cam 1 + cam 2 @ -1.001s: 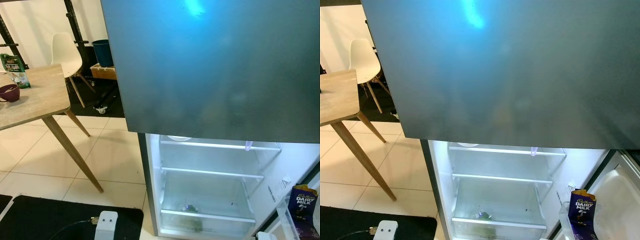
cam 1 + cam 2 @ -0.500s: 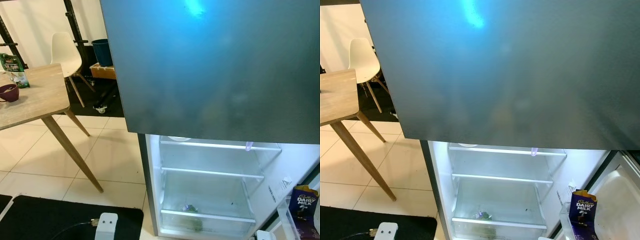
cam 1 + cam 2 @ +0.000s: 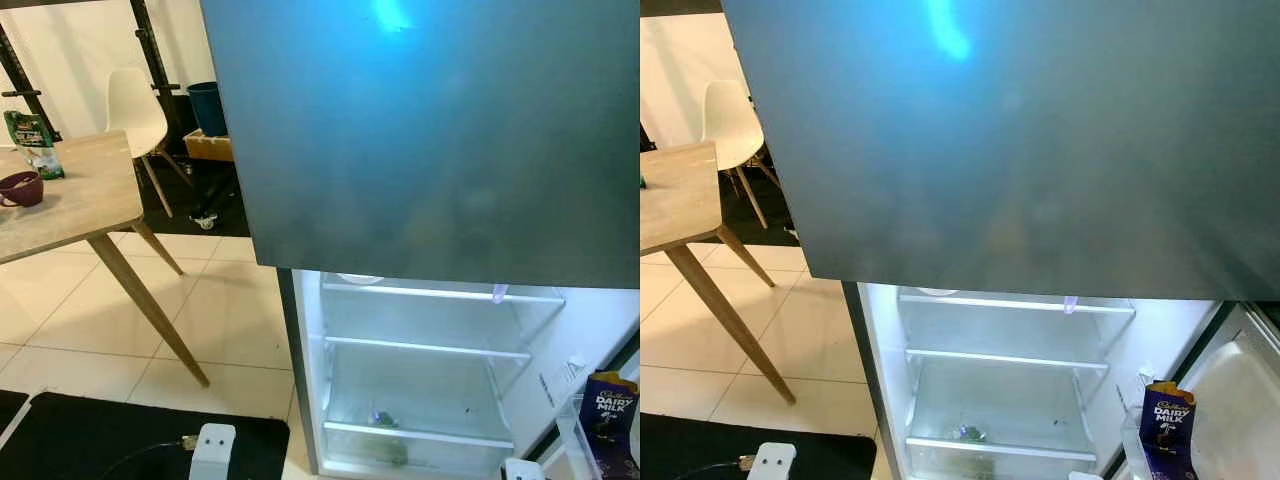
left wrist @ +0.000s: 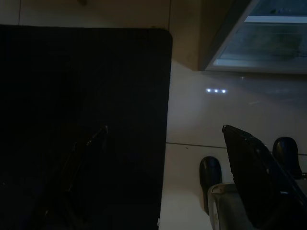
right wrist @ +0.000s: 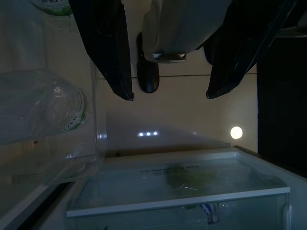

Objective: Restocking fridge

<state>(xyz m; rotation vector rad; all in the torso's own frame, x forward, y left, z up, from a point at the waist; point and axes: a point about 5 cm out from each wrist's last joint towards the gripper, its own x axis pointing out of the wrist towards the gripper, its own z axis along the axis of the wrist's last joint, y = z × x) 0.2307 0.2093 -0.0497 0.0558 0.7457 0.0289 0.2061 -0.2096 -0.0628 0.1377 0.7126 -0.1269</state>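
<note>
Restock barely begun: fridge (image 3: 420,390) open, shelves nearly bare.
We hold nothing; right gripper (image 5: 168,96) and left gripper (image 4: 165,143) fingers apart, both low. Chocolate carton (image 3: 1167,425) in door rack, snack bag (image 3: 28,140) on table (image 3: 80,200).

Shifted a touch rightward and downward across the frame since a second ago, all together: at upper left the white chair (image 3: 135,105), the wooden table (image 3: 80,195) with the dark bowl (image 3: 22,188) and the green packet (image 3: 30,140); lower down the fridge shelves (image 3: 425,348); at lower right the purple chocolate pack (image 3: 612,415). Moved as one with the camera, nothing displaced against its neighbours.
</note>
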